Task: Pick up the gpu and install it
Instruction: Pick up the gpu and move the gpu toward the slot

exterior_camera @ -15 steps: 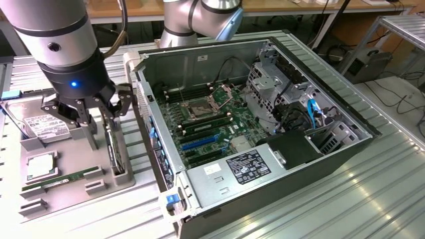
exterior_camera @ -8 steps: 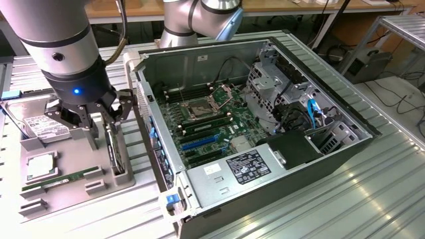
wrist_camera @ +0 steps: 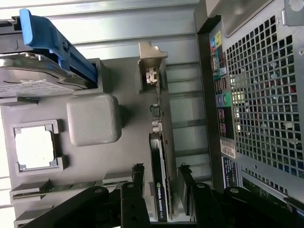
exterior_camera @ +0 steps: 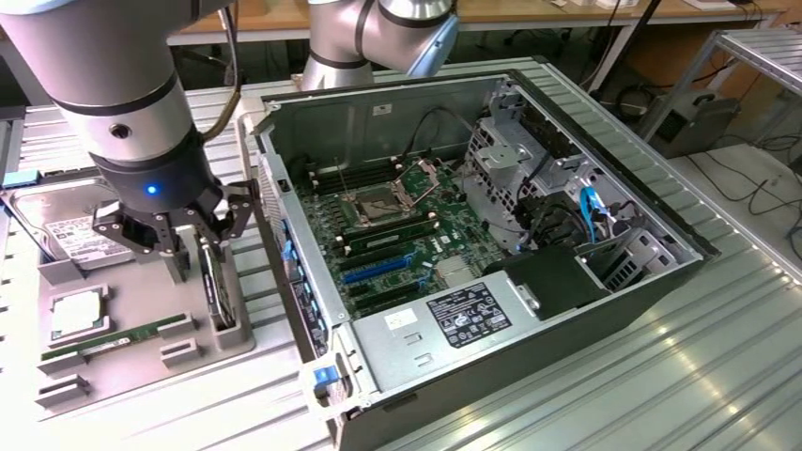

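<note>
One gpu upright in holder; two fingers spread, straddling it.

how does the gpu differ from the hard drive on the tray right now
The gpu is black and stands on edge; the hard drive is silver, label facing sideways. The open tool straddles the gpu; the hard drive sits apart from it. Both rest on the grey tray.

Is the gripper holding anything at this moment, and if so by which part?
Nothing is held. The open gripper straddles the gpu standing on edge in its grey tray, a finger either side, not clamped.
</note>
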`<state>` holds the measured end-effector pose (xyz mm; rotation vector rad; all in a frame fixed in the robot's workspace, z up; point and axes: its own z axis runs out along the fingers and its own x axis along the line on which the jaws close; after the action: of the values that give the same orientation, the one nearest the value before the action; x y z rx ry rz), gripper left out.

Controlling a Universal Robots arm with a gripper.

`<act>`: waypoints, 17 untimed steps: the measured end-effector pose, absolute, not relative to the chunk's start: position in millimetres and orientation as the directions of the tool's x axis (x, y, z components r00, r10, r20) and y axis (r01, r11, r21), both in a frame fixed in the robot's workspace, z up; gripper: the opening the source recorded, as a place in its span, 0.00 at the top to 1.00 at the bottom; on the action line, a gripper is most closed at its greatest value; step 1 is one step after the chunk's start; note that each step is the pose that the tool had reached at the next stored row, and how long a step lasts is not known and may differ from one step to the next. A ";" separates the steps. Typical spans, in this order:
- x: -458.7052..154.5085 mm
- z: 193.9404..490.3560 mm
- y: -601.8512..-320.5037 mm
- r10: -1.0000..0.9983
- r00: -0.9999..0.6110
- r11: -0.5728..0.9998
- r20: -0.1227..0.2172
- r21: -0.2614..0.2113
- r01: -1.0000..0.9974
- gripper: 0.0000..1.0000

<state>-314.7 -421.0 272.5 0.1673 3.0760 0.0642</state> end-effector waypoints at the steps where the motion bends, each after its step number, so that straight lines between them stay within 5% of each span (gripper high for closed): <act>1: -314.8 270.8 -420.6 0.110 -0.992 0.993 -0.058 0.045 0.107 0.58; 17: -315.6 245.3 -413.6 0.110 -0.992 0.993 -0.058 0.048 0.107 0.58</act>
<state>-315.6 -413.6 245.3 0.1673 3.0761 0.0693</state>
